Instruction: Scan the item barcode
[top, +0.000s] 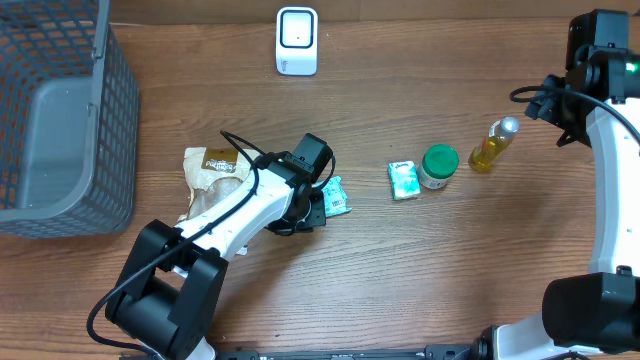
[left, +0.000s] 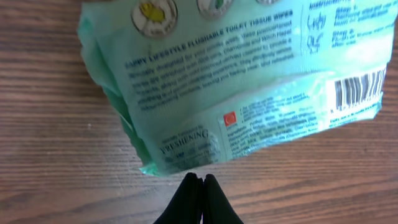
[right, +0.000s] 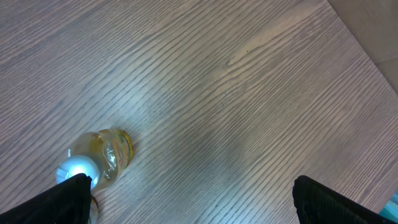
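Left tool (left: 200, 186) pressed together beside the flushable wipes pack (left: 230, 81) — barcode (left: 357, 87) up; right tool (right: 193, 196) spread wide near the yellow bottle (right: 102, 155).

Wipes pack (top: 336, 196) right of snack bag (top: 212, 172)

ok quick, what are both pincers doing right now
Left pincer: closed, holding nothing, tips beside the pale green plastic wipes pack.
Right pincer: open, empty, above the table near the small clear yellow bottle.
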